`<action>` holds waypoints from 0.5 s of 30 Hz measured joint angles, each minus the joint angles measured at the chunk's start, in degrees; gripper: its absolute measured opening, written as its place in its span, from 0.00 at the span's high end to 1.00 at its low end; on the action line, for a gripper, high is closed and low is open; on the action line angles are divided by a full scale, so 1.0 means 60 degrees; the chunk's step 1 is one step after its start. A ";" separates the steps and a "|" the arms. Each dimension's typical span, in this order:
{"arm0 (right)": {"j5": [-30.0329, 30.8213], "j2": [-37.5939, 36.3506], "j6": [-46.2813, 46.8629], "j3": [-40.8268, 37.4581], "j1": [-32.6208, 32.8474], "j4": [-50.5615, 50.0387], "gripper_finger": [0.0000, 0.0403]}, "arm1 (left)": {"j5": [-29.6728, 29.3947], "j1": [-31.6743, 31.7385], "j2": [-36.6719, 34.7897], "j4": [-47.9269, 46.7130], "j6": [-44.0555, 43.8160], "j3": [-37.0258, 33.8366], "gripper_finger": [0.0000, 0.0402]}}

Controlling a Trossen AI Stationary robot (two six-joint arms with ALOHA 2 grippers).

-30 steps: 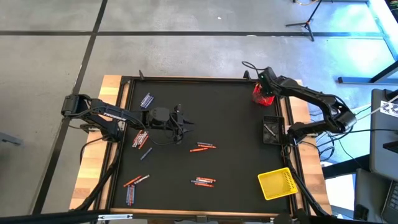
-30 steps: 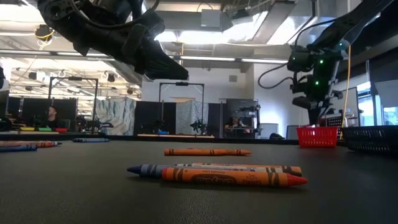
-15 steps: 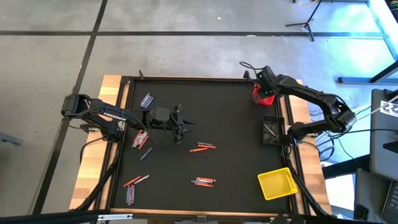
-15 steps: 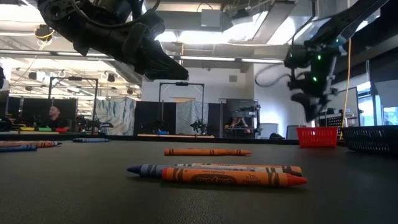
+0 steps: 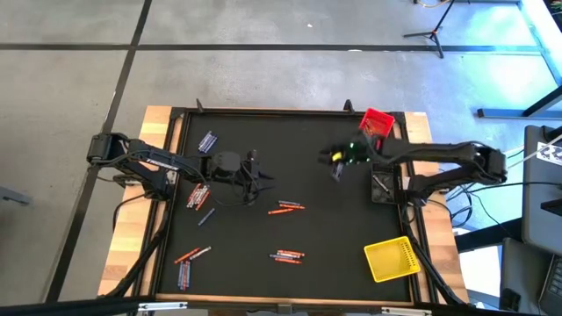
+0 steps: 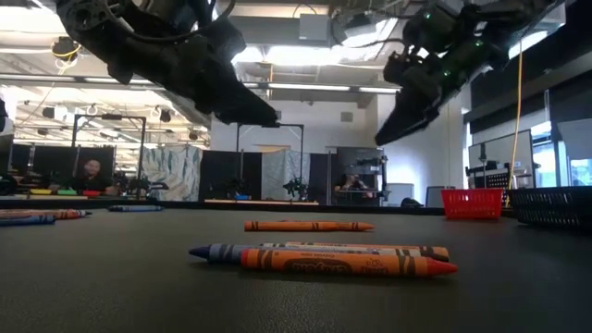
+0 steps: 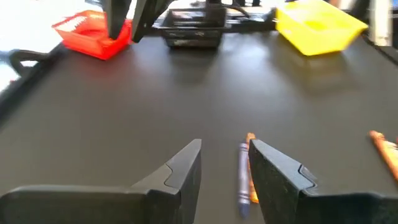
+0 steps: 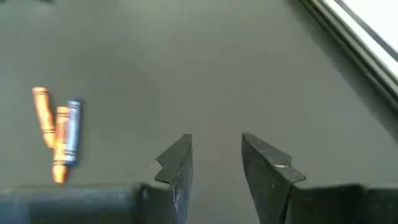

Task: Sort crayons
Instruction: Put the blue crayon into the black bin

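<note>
across the middle of a wooden bench [image 5: 132, 254] lies a black square mat [image 5: 290, 158] with raised edges, taking up nearly the whole top. reaching in from the left side, the left arm [image 5: 149, 162], dark and jointed, with the left gripper [image 5: 263, 180] hanging over the mat's centre-left, fingers [image 7: 180, 171] spread and empty, no crayon between them. reaching in from the right edge, the right arm [image 5: 439, 158], with the right gripper [image 5: 334, 167] hovering above bare mat right of centre, fingers [image 8: 177, 162] parted, holding nothing, well clear of the surface in the low view.

at the near right corner, a yellow square bin [image 5: 391, 259]. at the far right corner, a red square bin [image 5: 378, 121]. between those two, against the right edge, a small black bin [image 5: 384, 186].

scattered over the left and middle of the mat, the crayons, all lying flat: an orange pair [image 5: 285, 208] and a blue one just in front of the left gripper, seen in the left wrist view as a blue and an orange stick side by side; a mixed blue-and-orange cluster [image 5: 287, 256] nearer the front; a blue group [image 5: 207, 140] toward the far left; a red-and-blue bunch [image 5: 198, 195] partly under the left arm; a loose few [image 5: 186, 263] at the near left corner. nothing lying between either gripper and the nearest sticks.

beyond the mat, a workshop with a seated person [image 6: 91, 174] far off.
</note>
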 joint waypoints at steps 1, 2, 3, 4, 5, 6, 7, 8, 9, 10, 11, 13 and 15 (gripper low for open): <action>-0.0002 0.0105 0.0045 -0.0127 0.0286 0.0582 0.66 | 0.0161 -0.0003 0.0000 -0.0015 0.0000 0.0000 0.69; 0.0002 0.0225 0.0125 -0.0266 0.0555 0.1137 0.66 | 0.0266 -0.0006 0.0000 -0.0006 0.0004 0.0000 0.69; 0.0000 0.0367 0.0189 -0.0400 0.0807 0.1622 0.66 | 0.0292 -0.0007 0.0000 -0.0005 0.0007 0.0000 0.69; 0.0001 0.0536 0.0233 -0.0524 0.1046 0.2141 0.66 | 0.0267 -0.0002 0.0000 -0.0008 0.0006 0.0000 0.69; 0.0002 0.0738 0.0278 -0.0618 0.1255 0.2585 0.66 | 0.0243 0.0000 0.0000 -0.0008 0.0004 0.0000 0.69; 0.0002 0.1005 0.0367 -0.0682 0.1483 0.2996 0.66 | 0.0239 0.0000 0.0000 -0.0011 0.0008 0.0000 0.69; 0.0002 0.1236 0.0449 -0.0706 0.1697 0.3333 0.66 | 0.0232 0.0000 0.0000 -0.0010 0.0008 0.0000 0.69; 0.0002 0.1481 0.0498 -0.0707 0.1880 0.3580 0.66 | 0.0234 0.0000 0.0000 -0.0026 0.0008 0.0000 0.69; 0.0010 0.1765 0.0510 -0.0684 0.2049 0.3803 0.66 | 0.0234 0.0000 0.0000 -0.0044 0.0008 0.0000 0.69; 0.0021 0.2030 0.0510 -0.0639 0.2222 0.4003 0.66 | 0.0231 0.0000 0.0000 -0.0038 0.0008 0.0000 0.69; 0.0058 0.2309 0.0503 -0.0610 0.2375 0.4177 0.66 | 0.0223 -0.0004 0.0000 -0.0037 0.0008 0.0000 0.69; 0.0156 0.2833 0.0476 -0.0520 0.2635 0.4449 0.66 | 0.0181 0.0000 0.0000 -0.0033 0.0001 0.0000 0.69; 0.0165 0.3262 0.0470 -0.0383 0.2806 0.4657 0.66 | 0.0140 0.0000 0.0000 -0.0037 0.0001 0.0000 0.69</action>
